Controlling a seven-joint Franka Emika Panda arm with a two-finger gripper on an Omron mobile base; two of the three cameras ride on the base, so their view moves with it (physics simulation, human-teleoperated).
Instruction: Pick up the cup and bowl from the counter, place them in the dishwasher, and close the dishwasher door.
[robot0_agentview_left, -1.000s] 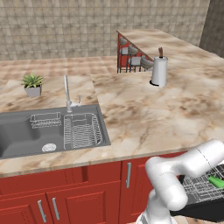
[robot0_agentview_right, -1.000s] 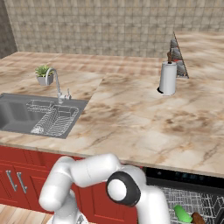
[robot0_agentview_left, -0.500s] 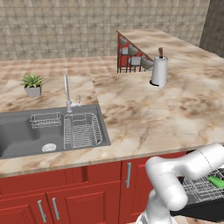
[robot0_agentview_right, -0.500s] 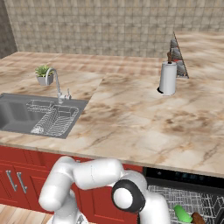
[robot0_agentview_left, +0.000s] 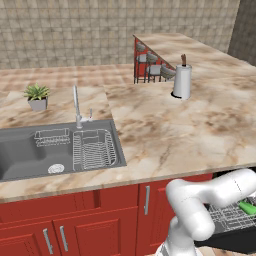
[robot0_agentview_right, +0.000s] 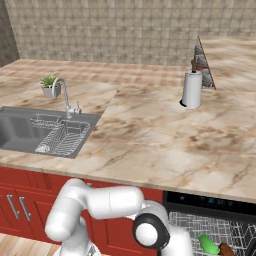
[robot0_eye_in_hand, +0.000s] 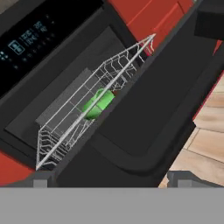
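The black dishwasher (robot0_eye_in_hand: 48, 39) stands open below the counter (robot0_agentview_left: 165, 130), its pale wire rack (robot0_eye_in_hand: 87, 109) pulled out. In the rack lies a green item (robot0_eye_in_hand: 98, 104) with a small brown thing (robot0_agentview_right: 225, 248) beside it; I cannot tell which is the cup and which the bowl. The green item (robot0_agentview_left: 246, 207) also shows at the right edge of the left base view. The dishwasher door (robot0_eye_in_hand: 144, 113) slants across the hand view, close in front of my gripper (robot0_eye_in_hand: 111, 181). The gripper is open and holds nothing, one fingertip at each side of the door's near edge.
On the counter stand a paper towel roll (robot0_agentview_left: 182, 82) and a small potted plant (robot0_agentview_left: 38, 96). A steel sink (robot0_agentview_left: 55, 150) with tap and wire basket lies at the left. Red cabinet fronts (robot0_agentview_left: 75, 225) run below, above a wooden floor (robot0_eye_in_hand: 205, 131).
The arm has sunk a little lower in front of the dishwasher. The gripper stays open, and the things in the rack have not moved.
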